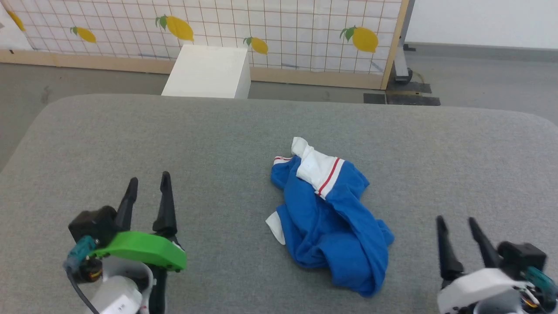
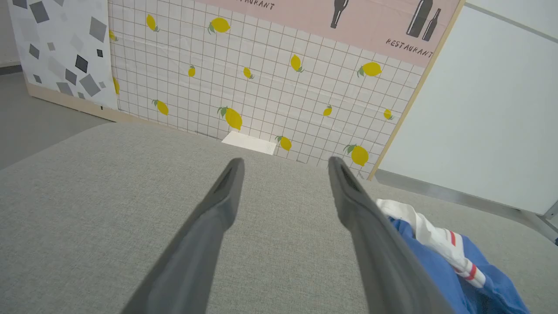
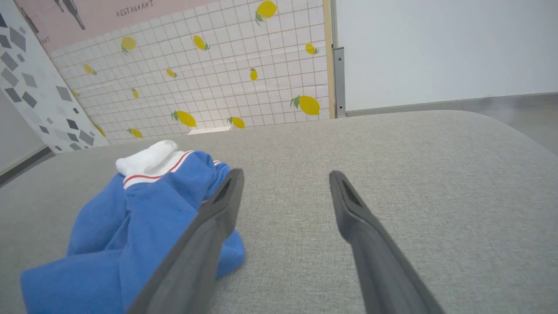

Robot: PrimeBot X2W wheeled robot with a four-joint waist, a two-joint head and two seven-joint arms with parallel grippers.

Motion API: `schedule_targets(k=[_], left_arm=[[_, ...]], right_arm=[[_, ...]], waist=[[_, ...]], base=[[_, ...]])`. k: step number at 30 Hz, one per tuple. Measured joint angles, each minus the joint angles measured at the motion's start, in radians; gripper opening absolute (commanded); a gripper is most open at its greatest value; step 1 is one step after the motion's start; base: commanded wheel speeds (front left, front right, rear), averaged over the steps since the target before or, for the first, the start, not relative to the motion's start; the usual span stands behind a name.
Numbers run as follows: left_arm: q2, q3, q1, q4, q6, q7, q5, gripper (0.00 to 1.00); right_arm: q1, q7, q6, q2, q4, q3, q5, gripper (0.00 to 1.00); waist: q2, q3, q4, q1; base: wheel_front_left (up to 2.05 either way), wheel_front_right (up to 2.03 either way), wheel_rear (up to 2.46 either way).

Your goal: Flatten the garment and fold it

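I am holding my left claw (image 1: 149, 177) spread at the lower left of the head view and my right claw (image 1: 456, 219) spread at the lower right, both pinching nothing. The garment (image 1: 327, 218) is lying crumpled (1 white sleeve uppermost) between them on the grey table top, nearer the right claw and touching neither. The pink panel (image 2: 379, 26) at the top of the left wrist view is showing "RESTAURANT".

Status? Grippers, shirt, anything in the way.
Left gripper, right gripper open, empty. Garment crumpled on table between them, untouched. White box beyond far edge, no obstruction.
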Motion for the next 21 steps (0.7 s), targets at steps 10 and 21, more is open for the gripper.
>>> schedule_targets(k=[10,21], left_arm=[[-0.141,0.098,0.115,-0.080,-0.016,-0.003,0.147,1.00],[-0.224,0.170,0.117,-0.092,-0.096,-0.003,0.213,1.00]], right_arm=[[-0.248,0.477,0.000,-0.001,-0.039,0.288,-0.081,1.00],[-0.493,0.838,0.000,-0.003,0.158,0.464,-0.233,1.00]], waist=[[0.0000,0.049,0.009,0.0000],[0.0000,0.120,0.053,0.0000]], base=[[0.00,0.00,0.00],[0.00,0.00,0.00]])
